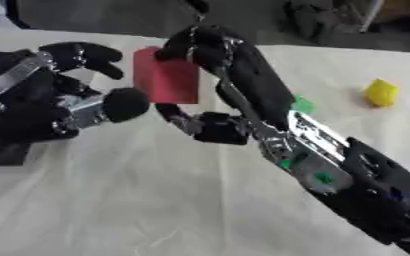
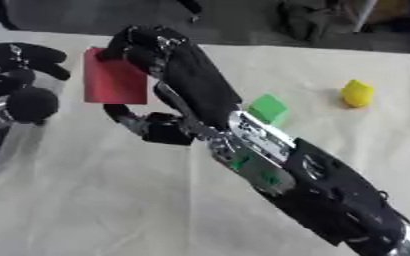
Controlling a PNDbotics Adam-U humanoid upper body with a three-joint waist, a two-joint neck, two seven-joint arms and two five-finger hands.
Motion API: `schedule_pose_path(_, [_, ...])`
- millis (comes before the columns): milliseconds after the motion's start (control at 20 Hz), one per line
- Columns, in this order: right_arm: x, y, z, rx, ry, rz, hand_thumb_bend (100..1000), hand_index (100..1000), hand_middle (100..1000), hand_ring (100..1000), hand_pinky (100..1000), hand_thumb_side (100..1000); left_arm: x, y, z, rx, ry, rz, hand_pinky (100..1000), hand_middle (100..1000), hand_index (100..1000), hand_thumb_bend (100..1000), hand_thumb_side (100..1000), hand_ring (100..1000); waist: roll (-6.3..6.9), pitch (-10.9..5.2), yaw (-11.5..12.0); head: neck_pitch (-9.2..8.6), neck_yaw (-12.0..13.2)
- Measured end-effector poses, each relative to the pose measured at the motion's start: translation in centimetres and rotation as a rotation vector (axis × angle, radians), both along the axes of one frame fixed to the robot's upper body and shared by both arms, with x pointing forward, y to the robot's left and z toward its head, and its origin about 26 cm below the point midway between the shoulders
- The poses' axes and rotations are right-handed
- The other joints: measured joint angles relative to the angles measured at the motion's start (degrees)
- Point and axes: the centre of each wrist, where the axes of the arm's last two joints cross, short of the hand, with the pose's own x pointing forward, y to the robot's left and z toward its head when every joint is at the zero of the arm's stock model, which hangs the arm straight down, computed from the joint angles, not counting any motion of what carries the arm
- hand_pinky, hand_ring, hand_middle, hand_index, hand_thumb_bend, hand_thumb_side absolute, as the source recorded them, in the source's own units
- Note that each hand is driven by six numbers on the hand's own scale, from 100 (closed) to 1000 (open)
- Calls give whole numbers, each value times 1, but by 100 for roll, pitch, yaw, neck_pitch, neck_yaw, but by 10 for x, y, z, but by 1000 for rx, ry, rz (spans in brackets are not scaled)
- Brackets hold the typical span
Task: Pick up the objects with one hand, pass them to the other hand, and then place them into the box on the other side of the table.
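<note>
Red block (image 1: 166, 76) pinched between right hand (image 1: 210, 47) fingers above and thumb below, held above table (image 1: 156, 200). Left hand (image 1: 77, 95) just beside block, fingers curled half-open, thumb nearly touching it. Green block (image 2: 267, 109) behind right forearm; yellow object (image 1: 382, 92) farther right.

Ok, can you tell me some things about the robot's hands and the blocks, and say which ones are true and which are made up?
1. The right hand holds the red block. True.
2. The yellow block is in the left hand. False: it lies on the table, far to the right.
3. A green block lies on the table beside the right arm. True.
4. The left hand is far from the red block. False: it is close beside it, fingers spread.
5. The red block lies flat on the table. False: it is held up.
</note>
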Motion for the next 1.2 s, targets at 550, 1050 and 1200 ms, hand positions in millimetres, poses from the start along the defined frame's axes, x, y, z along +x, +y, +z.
schedule_pose_path(550, [3, -3, 11, -24, -38, 14, 100, 456, 536, 350, 744, 100, -2, -4, -3, 78, 15, 126, 839, 697, 820, 1000, 481, 430, -21, 40, -17, -2, 0])
schedule_pose_path(1050, [3, -2, 14, -43, -58, 22, 100, 451, 534, 338, 740, 100, -3, -7, -4, 65, 6, 149, 835, 674, 806, 1000, 518, 410, -52, 85, -19, -80, 6])
schedule_pose_path(1200, [3, -1, 14, -51, -35, 38, 100, 446, 531, 328, 729, 100, -4, -10, -3, 43, 17, 143, 834, 669, 803, 1000, 529, 405, -68, 89, -21, -101, 6])
